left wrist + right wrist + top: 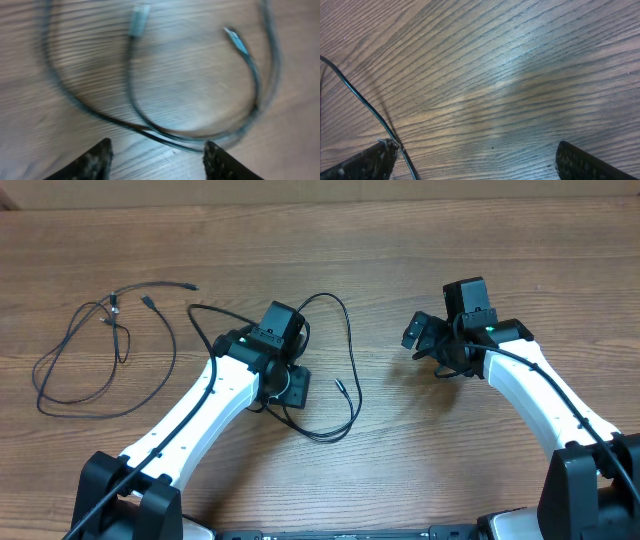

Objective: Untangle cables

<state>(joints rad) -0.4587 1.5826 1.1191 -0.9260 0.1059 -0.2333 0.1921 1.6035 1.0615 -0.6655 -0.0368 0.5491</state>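
We find the left gripper (157, 161) released. In its wrist view the two dark fingertips (95, 161) stand apart at the bottom edge, cut off by the frame, with nothing between them. Just beyond the tips, toward 12 o'clock, strands of the looped cable (132, 102) lie on the wooden table (30, 150), and two plug ends (139, 19) show further up at about 11 and 1 o'clock. That view is blurred, so we cannot tell how many cords cross there. From overhead the gripper is mostly hidden under the black wrist of the left arm (210, 400). The same cable curves round it from 12 to 5 o'clock, and part of it runs out of sight beneath the arm. The right gripper (475, 161) also stands wide open over bare wood, with only its tips showing in the lower corners. A thin dark cord (367, 107) runs past the tip at 8 o'clock; we cannot tell whether it is a task cable or the arm's own wiring. Well apart, at 9 o'clock of the left gripper in the overhead view, the second cable (112, 304) lies in loose loops on the table.
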